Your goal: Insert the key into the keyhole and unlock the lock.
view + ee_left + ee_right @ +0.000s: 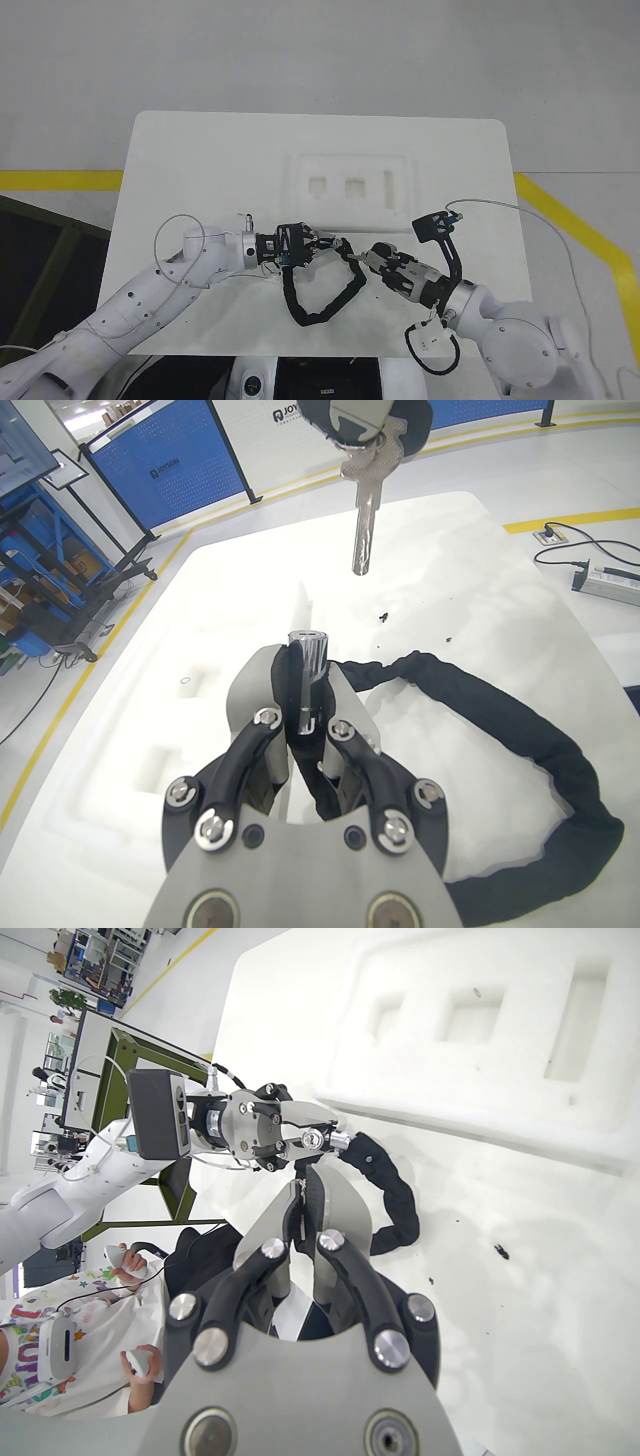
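My left gripper [305, 660] is shut on the silver lock cylinder [309, 680], whose keyhole [306, 634] faces away from the wrist. The lock's black sleeved chain [500, 710] loops over the white table [200, 160] toward its front edge. My right gripper [304, 1185] is shut on the silver key [301, 1215], seen edge-on. In the left wrist view the key [367, 515] points at the keyhole with a clear gap between tip and cylinder. From above, the left gripper [318, 245] and right gripper [368, 258] face each other at the table's middle front.
A white foam tray [352, 190] with three recesses lies just behind the grippers. Small dark crumbs [383, 617] dot the table to the right of the lock. The chain [320, 300] loop reaches close to the front edge.
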